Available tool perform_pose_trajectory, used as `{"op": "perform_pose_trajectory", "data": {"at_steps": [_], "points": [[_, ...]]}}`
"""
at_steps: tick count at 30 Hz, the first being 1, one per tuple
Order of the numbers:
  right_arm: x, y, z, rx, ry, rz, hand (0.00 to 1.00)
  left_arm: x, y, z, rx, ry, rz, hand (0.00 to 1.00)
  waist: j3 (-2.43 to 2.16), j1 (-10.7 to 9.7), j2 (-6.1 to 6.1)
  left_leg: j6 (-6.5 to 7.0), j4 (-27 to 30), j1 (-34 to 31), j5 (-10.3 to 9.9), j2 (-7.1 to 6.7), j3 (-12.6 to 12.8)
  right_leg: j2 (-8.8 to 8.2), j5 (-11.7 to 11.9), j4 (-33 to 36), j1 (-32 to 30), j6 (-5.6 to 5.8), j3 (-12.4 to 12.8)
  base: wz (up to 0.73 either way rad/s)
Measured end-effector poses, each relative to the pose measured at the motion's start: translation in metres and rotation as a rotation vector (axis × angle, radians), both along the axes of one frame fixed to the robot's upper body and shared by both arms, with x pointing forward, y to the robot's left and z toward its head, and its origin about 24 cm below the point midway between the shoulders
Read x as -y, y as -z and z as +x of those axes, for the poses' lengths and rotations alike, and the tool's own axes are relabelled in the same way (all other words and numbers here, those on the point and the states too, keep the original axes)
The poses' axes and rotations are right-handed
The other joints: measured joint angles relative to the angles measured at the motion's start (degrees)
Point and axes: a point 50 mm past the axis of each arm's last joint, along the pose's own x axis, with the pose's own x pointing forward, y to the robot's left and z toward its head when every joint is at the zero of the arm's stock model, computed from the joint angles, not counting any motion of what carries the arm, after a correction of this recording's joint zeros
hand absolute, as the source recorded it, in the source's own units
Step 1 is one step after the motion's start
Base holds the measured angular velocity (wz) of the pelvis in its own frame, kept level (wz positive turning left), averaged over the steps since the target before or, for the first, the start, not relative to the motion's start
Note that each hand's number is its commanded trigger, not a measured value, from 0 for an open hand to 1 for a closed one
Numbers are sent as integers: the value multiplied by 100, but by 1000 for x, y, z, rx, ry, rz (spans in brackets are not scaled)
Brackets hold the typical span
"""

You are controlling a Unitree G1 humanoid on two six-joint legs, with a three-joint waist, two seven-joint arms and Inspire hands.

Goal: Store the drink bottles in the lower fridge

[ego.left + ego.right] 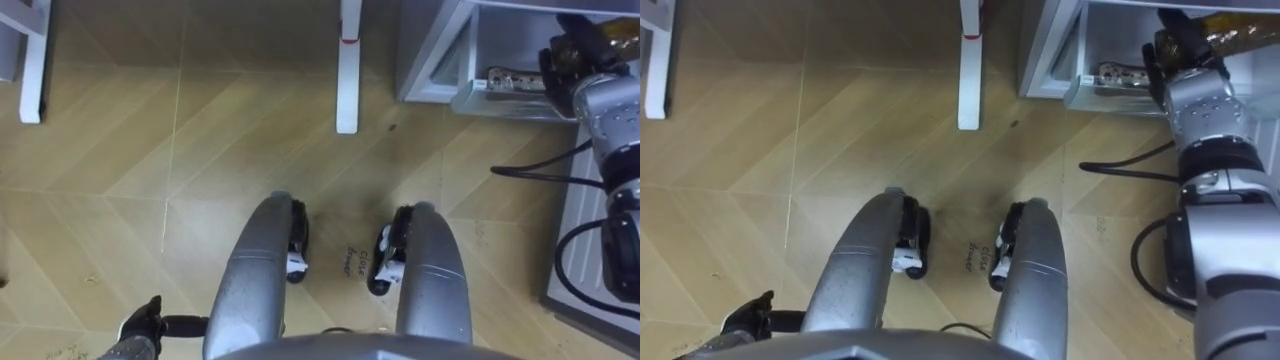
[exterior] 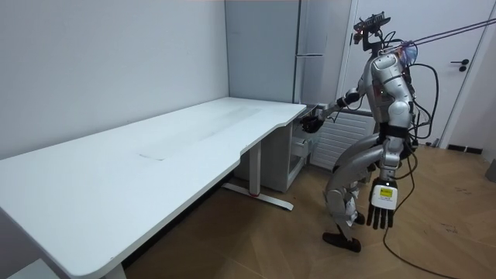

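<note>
The lower fridge (image 1: 428, 60) stands open at the top right of the eye views, its pale inside showing. My right hand (image 1: 568, 58) reaches into the opening, fingers curled round a drink bottle (image 1: 612, 32) with amber-brown contents, which is partly hidden by the hand. In the room view I stand with bent knees before the grey fridge (image 2: 310, 54), and the right hand (image 2: 312, 122) is stretched out to it. My left hand (image 2: 382, 203) hangs at my side with straight fingers and nothing in it; it also shows low in the left eye view (image 1: 140, 325).
A white table (image 2: 155, 155) stands on my left, its leg (image 1: 347, 70) and foot on the wood floor just ahead. A clear-fronted drawer (image 1: 505, 92) with another drink bottle in it juts at the fridge opening. A white radiator (image 2: 333, 143) is beside the fridge.
</note>
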Motion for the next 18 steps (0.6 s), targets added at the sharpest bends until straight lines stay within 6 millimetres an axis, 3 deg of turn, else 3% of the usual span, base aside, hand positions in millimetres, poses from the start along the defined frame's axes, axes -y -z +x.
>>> {"op": "perform_pose_trajectory", "data": {"at_steps": [18], "points": [[2, -7, 3, 87, -22, -36, 0, 3, -1, -1, 12, 6, -14, 0, -8, -12, -44, -12, -138, 197, -3, 84, 41, 95, 74, -188, 176, -6, 11, -2]]}}
